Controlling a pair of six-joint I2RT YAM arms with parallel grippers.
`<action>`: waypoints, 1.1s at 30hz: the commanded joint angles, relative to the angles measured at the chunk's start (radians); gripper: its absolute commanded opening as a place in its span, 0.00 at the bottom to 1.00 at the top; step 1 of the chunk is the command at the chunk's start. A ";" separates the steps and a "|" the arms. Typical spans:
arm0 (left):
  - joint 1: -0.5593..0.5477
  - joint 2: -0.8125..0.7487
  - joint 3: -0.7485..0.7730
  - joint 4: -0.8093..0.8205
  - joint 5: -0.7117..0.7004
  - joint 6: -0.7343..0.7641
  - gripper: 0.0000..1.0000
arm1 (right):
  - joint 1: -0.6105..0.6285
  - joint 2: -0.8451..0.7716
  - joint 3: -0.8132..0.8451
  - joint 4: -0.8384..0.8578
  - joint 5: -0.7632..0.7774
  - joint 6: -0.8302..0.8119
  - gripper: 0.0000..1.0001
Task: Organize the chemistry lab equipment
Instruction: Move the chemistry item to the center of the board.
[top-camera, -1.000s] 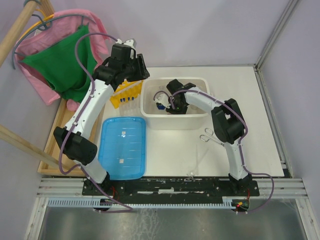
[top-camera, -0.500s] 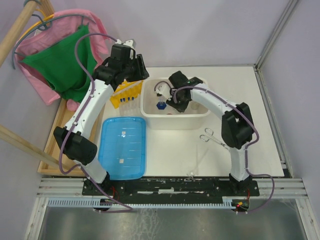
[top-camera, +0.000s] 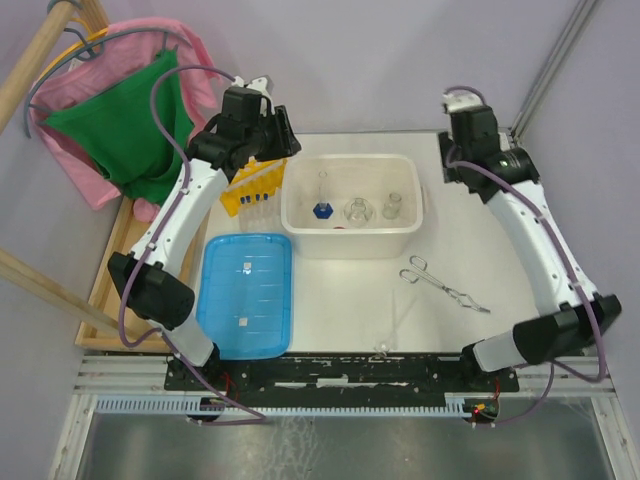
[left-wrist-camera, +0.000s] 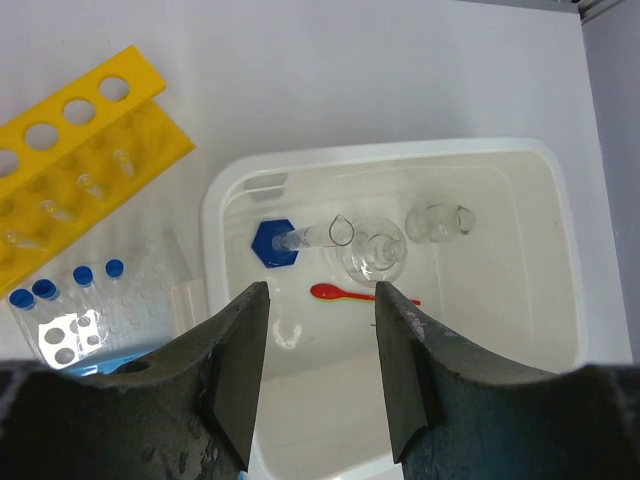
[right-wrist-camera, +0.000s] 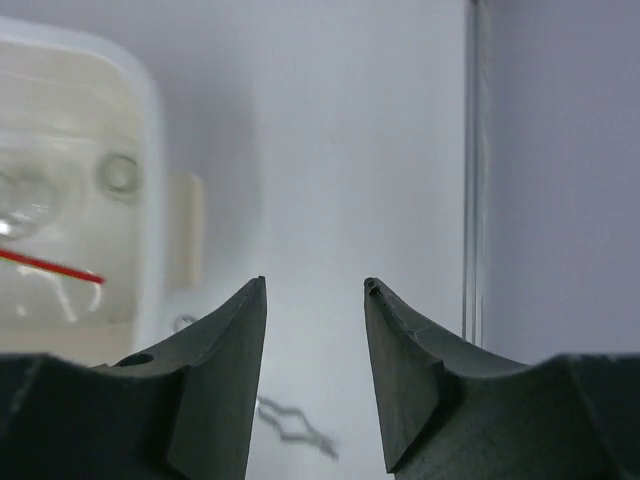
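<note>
Top external: flasks (top-camera: 357, 210) stand inside the tub (top-camera: 350, 242); tongs (top-camera: 445, 287) lie on the table (top-camera: 340, 290) (right beside the tub).
Left wrist: left pincer (left-wrist-camera: 320, 292) jaws parted, holding nothing; yellow rack (left-wrist-camera: 90, 150) beside the tub.
Right wrist: right pincer (right-wrist-camera: 315, 284) jaws parted, holding nothing.

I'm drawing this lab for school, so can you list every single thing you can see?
tub: one, white, middle of table
glass flasks: two, clear, inside the tub
cylinder: one, clear with blue base, inside the tub
stick: one, red, tub floor
tube rack: one, yellow, left of tub
capped tubes: several, blue caps, beside the rack
lid: one, blue, near left
tongs: one, silver, near right of tub
cloths: two, pink and green, far left
left gripper: black, open, near the rack
right gripper: black, open, far right of tub
</note>
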 joint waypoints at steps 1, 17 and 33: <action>0.004 -0.014 0.004 0.056 0.035 -0.022 0.54 | -0.112 -0.241 -0.308 -0.108 0.156 0.435 0.52; 0.004 -0.051 -0.075 0.050 0.056 0.019 0.53 | -0.292 -0.187 -0.810 -0.083 -0.289 0.734 0.60; 0.004 -0.196 -0.248 0.109 0.017 -0.029 0.53 | -0.399 0.057 -0.787 -0.016 -0.667 0.563 0.25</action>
